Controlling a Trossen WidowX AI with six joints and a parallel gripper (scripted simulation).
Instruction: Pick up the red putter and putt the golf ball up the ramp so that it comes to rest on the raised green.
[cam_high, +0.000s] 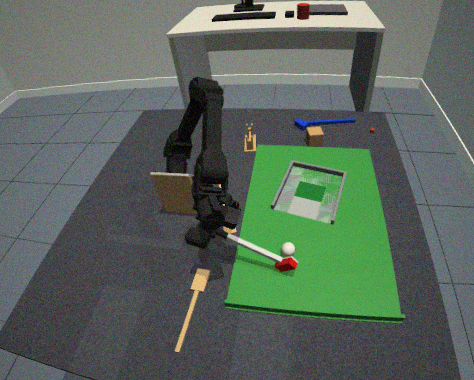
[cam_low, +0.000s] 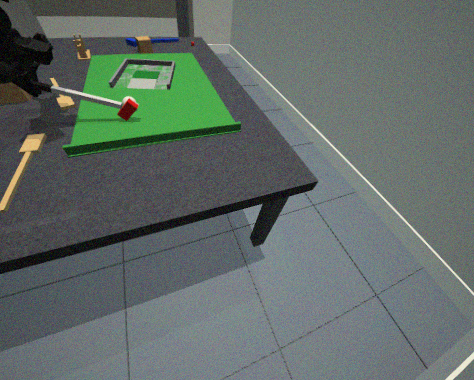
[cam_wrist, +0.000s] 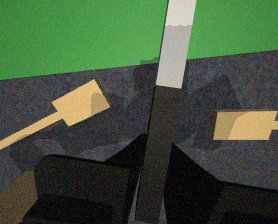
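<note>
The red putter (cam_high: 286, 264) (cam_low: 128, 108) slants down over the green mat from my gripper (cam_high: 218, 230) (cam_low: 44, 89) (cam_wrist: 159, 142), which is shut on its dark handle. Its white shaft (cam_wrist: 174, 55) runs up the wrist view; the head is outside that view. The white golf ball (cam_high: 288, 248) (cam_low: 126, 98) is right behind the red head, on the ramp side, partly hidden by it in the exterior view. I cannot tell whether they touch. The pale ramp (cam_high: 305, 208) (cam_low: 142, 84) leads up to the dark green square (cam_high: 310, 191) (cam_low: 145, 75), walled by dark grey rails.
A tan paddle-shaped piece (cam_high: 200, 280) (cam_low: 32, 143) lies front left; another (cam_low: 65, 101) is beside the mat's left edge. A brown board (cam_high: 172, 195) stands by the arm base. A blue putter (cam_high: 325, 122), a wooden block (cam_high: 315, 136) and a small red ball (cam_high: 372, 130) are at the back.
</note>
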